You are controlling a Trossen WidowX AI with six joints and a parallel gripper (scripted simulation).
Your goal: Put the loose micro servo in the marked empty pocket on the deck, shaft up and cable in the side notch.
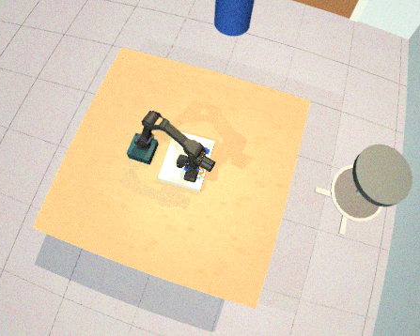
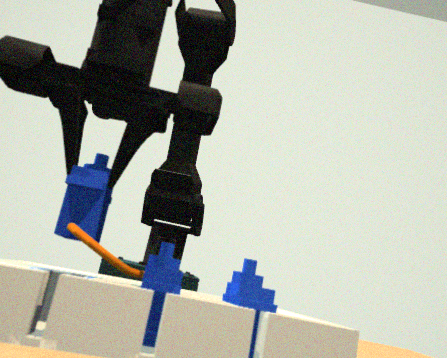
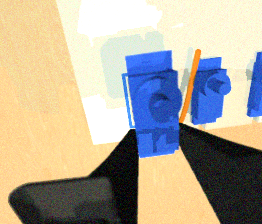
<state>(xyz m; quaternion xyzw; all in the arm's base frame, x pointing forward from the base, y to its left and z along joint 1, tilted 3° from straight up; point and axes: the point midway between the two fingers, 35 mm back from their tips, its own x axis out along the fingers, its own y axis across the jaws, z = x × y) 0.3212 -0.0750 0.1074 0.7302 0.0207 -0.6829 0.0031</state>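
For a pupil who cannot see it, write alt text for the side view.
A black pincer holds a blue servo in the air above a white deck, its orange cable trailing down. Two more blue servos sit in the deck to its right.

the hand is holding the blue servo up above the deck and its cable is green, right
Not quite: the cable is orange, not green, as the exterior view shows. The rest holds: the hand is shut on the blue servo, which hangs above the deck.
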